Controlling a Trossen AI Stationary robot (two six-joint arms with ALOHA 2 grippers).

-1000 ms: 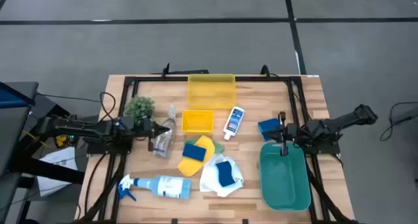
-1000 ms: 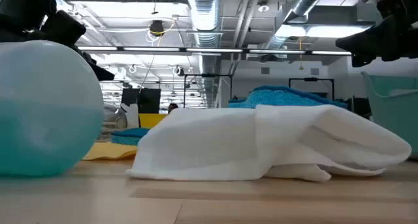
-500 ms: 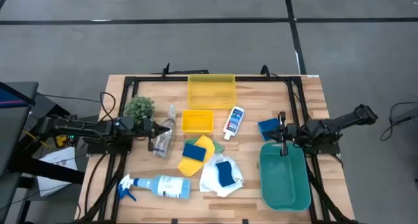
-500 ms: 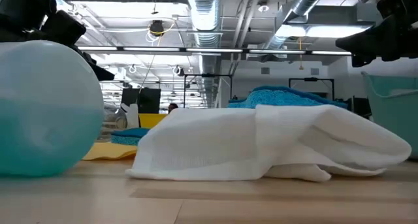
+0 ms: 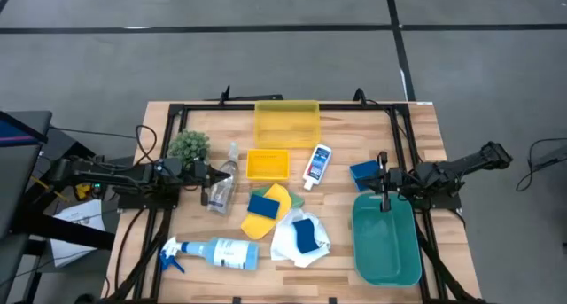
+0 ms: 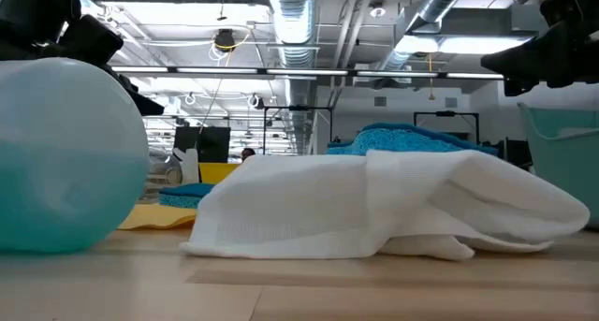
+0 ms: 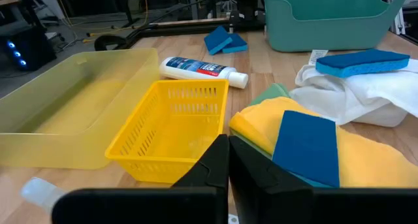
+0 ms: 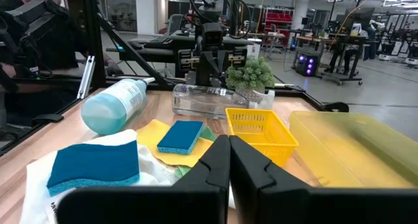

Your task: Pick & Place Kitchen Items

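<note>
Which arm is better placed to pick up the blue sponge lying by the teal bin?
Probably the right. The right gripper hovers right beside the blue sponge at the teal bin's far end, while the left gripper sits across the table by the clear spray bottle.

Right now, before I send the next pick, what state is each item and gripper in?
Left gripper: shut, over the clear spray bottle.
Right gripper: shut, above the teal bin's far end.
Clear spray bottle: lying down.
Blue-white spray bottle: on its side.
Small white bottle: lying flat, cap on.
Teal bin: upright, nothing visible inside.
Yellow basket: upright, empty.
Yellow tray: empty.
White cloth: crumpled, blue sponge on top.
</note>
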